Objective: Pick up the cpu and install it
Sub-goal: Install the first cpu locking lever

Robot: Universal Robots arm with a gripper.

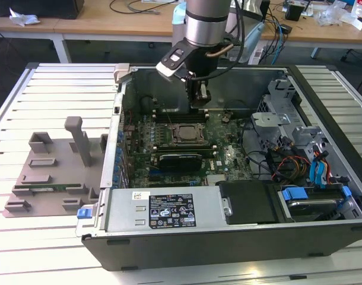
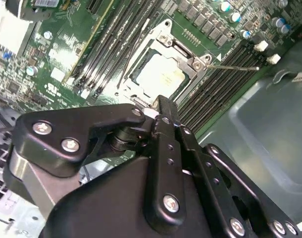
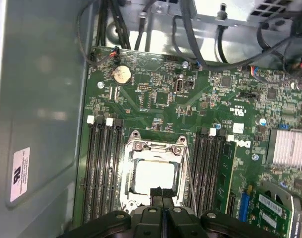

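CPU (image 1: 185,134) is already sitting in its socket (image 1: 185,126) on the motherboard (image 1: 225,155) inside the open computer case (image 1: 228,237) as I am watching the exterior view, with my arm's gripper (image 1: 199,102) hanging just above and behind it, holding nothing that I can make out. Turning to the second wrist view, I am seeing the pale chip (image 2: 159,75) lying flat within the metal frame (image 2: 190,59), the retention lever (image 2: 235,68) standing clear of it, and the gripper's black fingers (image 2: 163,121) pressed together, empty. In the first wrist view, the chip (image 3: 153,174) is resting square in the frame, closed fingertips (image 3: 161,196) hovering at its edge; I am judging placement done, latching unconfirmed.
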